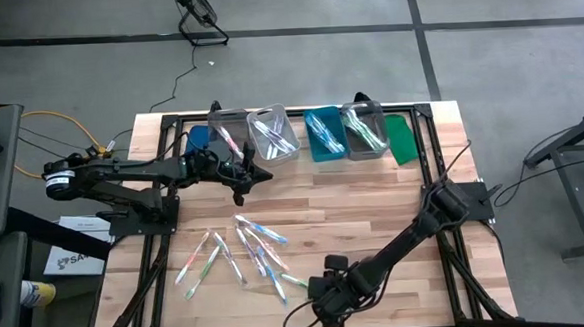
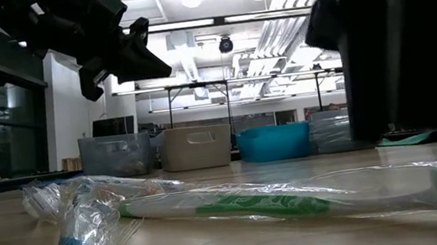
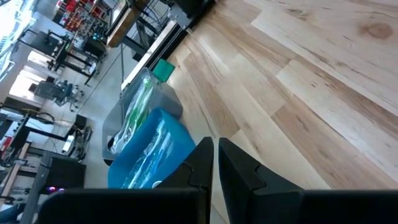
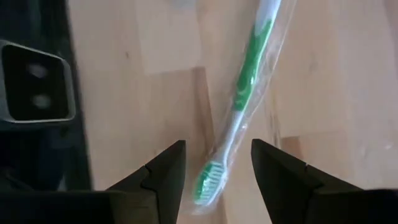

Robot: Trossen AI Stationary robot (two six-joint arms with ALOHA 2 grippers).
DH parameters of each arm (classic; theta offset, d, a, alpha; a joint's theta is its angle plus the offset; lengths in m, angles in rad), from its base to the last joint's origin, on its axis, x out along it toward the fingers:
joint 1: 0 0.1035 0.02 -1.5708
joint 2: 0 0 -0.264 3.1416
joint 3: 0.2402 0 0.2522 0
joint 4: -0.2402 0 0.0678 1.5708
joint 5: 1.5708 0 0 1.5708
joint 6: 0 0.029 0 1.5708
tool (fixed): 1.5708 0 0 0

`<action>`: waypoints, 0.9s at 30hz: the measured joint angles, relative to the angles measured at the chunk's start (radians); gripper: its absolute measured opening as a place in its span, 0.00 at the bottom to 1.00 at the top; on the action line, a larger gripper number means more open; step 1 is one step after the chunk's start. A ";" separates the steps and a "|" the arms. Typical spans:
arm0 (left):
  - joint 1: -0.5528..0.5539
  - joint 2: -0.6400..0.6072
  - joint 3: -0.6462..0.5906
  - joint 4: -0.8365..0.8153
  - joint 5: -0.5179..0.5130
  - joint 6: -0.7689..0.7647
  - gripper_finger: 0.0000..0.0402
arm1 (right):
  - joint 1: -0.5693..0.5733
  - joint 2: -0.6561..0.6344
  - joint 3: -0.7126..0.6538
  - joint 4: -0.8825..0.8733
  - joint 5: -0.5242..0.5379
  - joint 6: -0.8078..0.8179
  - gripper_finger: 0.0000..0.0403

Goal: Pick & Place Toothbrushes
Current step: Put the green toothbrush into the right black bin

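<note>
Green toothbrush [image 4: 239,106] between open right tool [image 4: 217,168] fingers, near table [image 1: 374,199] edge.

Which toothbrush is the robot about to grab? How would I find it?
Look at the near edge of the wooden table, where the open right gripper hangs low. Between its fingers lies a green-and-white toothbrush in a clear wrapper. It lies at the edge of the scattered pile of wrapped toothbrushes, nearest that gripper.

- The left gripper [image 3: 214,163] is hanging over the bare wooden table [image 3: 323,81], its dark fingers [image 3: 239,168] pressed together.
- A blue bin [image 3: 152,152] and a clear bin [image 3: 140,109] are holding wrapped toothbrushes [image 3: 138,112].
- A green lid [image 3: 163,70] is lying beyond them.
</note>
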 joint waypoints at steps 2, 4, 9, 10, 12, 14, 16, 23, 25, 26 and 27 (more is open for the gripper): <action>0.000 0.000 0.000 0.001 0.000 -0.003 0.05 | 0.000 0.020 0.000 -0.005 0.018 0.000 0.43; 0.000 0.000 0.000 0.000 0.000 -0.003 0.05 | -0.001 0.033 0.000 0.002 0.032 -0.001 0.43; 0.000 0.000 0.000 0.000 0.000 -0.006 0.05 | -0.002 0.054 0.000 0.006 0.046 -0.001 0.43; 0.000 0.000 0.000 0.000 0.000 -0.006 0.05 | -0.001 0.061 0.000 0.005 0.047 0.000 0.43; 0.000 0.000 0.000 0.000 0.000 -0.006 0.05 | 0.000 0.066 0.000 0.009 0.052 0.004 0.43; 0.000 0.000 0.001 0.001 0.000 -0.006 0.05 | -0.001 0.067 0.000 0.007 0.044 0.005 0.43; 0.000 0.000 0.001 0.000 0.000 -0.006 0.05 | -0.001 0.071 0.002 0.008 0.045 0.008 0.42; 0.000 0.000 0.001 0.000 0.000 -0.009 0.05 | -0.001 0.072 0.002 -0.001 0.044 0.011 0.26; 0.000 0.000 0.001 0.000 0.000 -0.011 0.05 | -0.001 0.073 0.002 0.000 0.036 0.011 0.20; 0.000 0.000 0.001 0.000 0.000 -0.011 0.05 | -0.002 0.073 0.002 0.000 0.028 0.011 0.16; 0.000 0.000 0.001 -0.001 0.000 -0.011 0.05 | -0.003 0.073 0.002 0.000 0.014 0.011 0.13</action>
